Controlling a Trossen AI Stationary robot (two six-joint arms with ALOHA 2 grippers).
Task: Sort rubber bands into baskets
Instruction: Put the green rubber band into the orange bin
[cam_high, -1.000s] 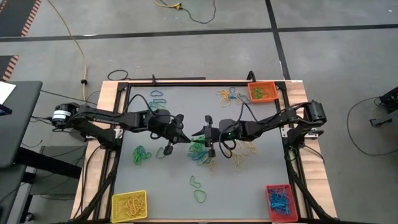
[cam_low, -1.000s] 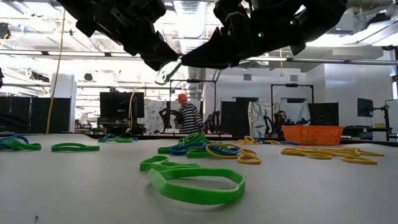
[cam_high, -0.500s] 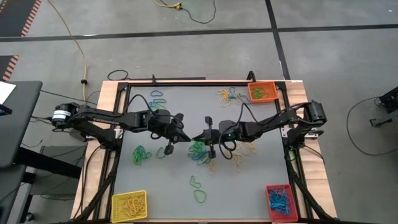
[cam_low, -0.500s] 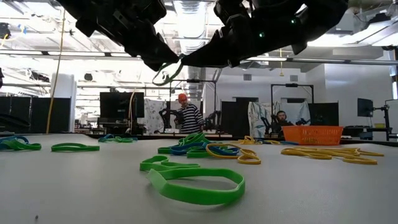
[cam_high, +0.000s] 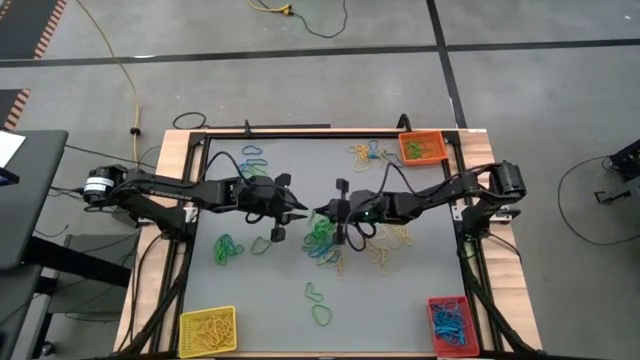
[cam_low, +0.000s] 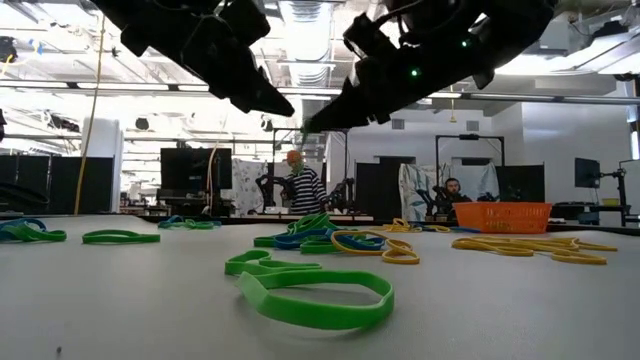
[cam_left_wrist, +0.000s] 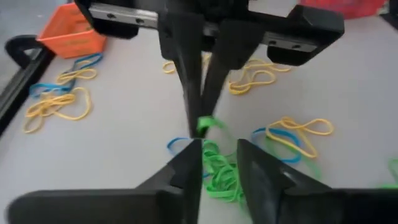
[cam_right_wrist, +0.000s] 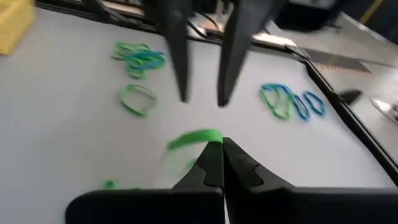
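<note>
I find both arms meeting over the middle of the table (cam_high: 240, 300). The right gripper (cam_high: 318, 214) has its fingers pressed together on a green rubber band (cam_right_wrist: 194, 138), pinched at the tips and raised above the table surface. The left gripper (cam_high: 300, 212) faces it, tip to tip; its fingers (cam_left_wrist: 186, 169) stand slightly apart with nothing between them, just beside the held band.

Under the grippers lies a mixed heap of green, blue and yellow bands (cam_high: 328, 243). More loose bands lie around the table: a green cluster (cam_high: 227, 247) on the left side, 2 green loops (cam_high: 317, 303) toward the near edge, blue ones (cam_high: 252, 157) at the far left, yellow and blue ones (cam_high: 366, 153) beside the orange basket (cam_high: 422, 147).

I count 3 baskets at the corners: the orange one far right, the yellow basket (cam_high: 207, 330) near left holding yellow bands, the red basket (cam_high: 449, 324) near right holding blue bands.

A person in a striped top (cam_low: 300, 187) stands in the room beyond.
</note>
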